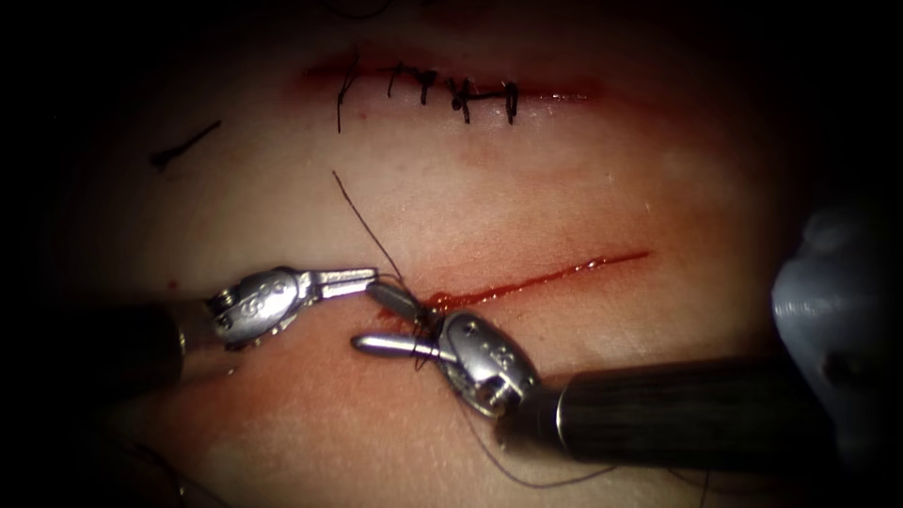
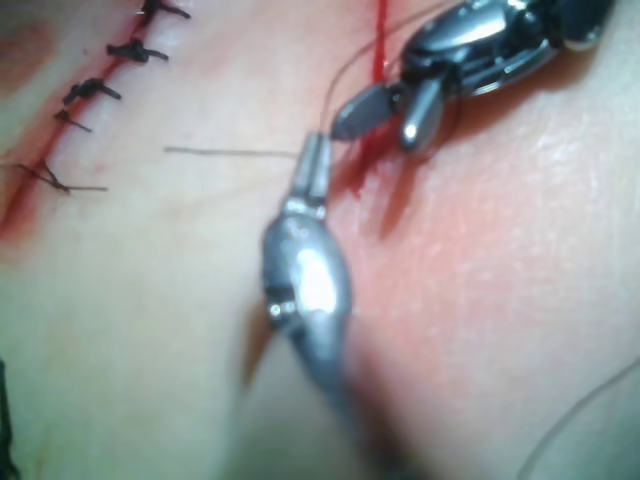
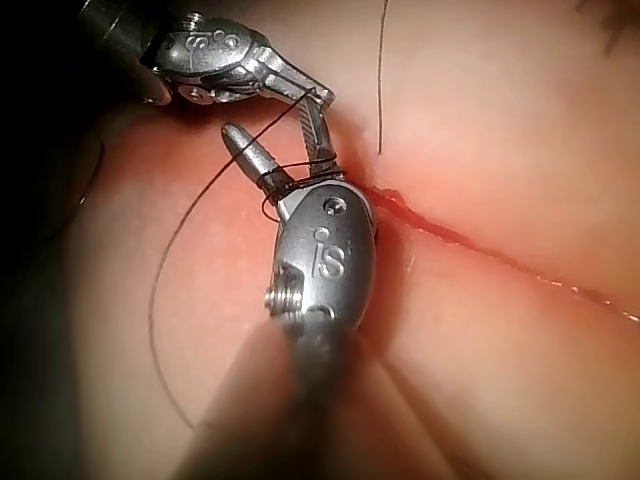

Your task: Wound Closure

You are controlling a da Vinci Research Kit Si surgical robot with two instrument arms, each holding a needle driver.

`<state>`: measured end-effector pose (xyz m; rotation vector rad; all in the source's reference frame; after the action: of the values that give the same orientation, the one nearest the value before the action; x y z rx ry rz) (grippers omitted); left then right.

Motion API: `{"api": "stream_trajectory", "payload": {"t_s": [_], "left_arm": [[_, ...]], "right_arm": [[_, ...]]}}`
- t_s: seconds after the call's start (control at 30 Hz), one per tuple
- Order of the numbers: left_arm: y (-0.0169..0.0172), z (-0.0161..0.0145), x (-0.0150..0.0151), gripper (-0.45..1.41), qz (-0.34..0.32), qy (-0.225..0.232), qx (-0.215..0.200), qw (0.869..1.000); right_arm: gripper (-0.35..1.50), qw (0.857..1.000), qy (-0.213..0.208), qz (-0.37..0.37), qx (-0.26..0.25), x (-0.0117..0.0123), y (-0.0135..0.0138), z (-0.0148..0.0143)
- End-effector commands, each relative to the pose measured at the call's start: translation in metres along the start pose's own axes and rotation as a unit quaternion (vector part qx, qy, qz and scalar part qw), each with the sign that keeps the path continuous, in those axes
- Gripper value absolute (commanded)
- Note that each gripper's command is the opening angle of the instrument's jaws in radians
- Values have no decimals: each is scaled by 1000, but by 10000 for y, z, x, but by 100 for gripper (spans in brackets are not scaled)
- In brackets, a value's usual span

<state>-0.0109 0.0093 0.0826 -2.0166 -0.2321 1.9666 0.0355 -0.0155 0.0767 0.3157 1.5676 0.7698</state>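
the needle cannot be made out. nearest, the right tool point(image 1: 390, 322) has its jaws spread wide, thread point(image 3: 290, 172) looped round them, at the left end of the open cut point(image 1: 555, 275). just beyond, the left tool point(image 1: 362, 277) pinches the thread, jaws pressed together. farthest, a stitched cut point(image 1: 451, 89) near the tissue's point(image 1: 583, 169) far edge.
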Motion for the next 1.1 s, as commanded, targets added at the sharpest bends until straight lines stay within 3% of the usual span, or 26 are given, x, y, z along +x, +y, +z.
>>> {"api": "stream_trajectory", "payload": {"t_s": [0.03,0.47,0.8,1.1], "left_arm": [[4,5,-8,-45,-1,2,1,1000],[21,4,-19,-45,-2,2,6,1000],[27,-18,-16,-45,-6,10,1,1000],[40,-7,-19,-45,-3,16,-4,1000]], "right_arm": [[69,1000,-4,5,-2,-10,-3,2],[68,1000,-4,13,-12,-8,4,-5],[66,998,-38,7,-41,-9,16,-13],[61,997,-37,12,-73,-9,24,-13]]}}
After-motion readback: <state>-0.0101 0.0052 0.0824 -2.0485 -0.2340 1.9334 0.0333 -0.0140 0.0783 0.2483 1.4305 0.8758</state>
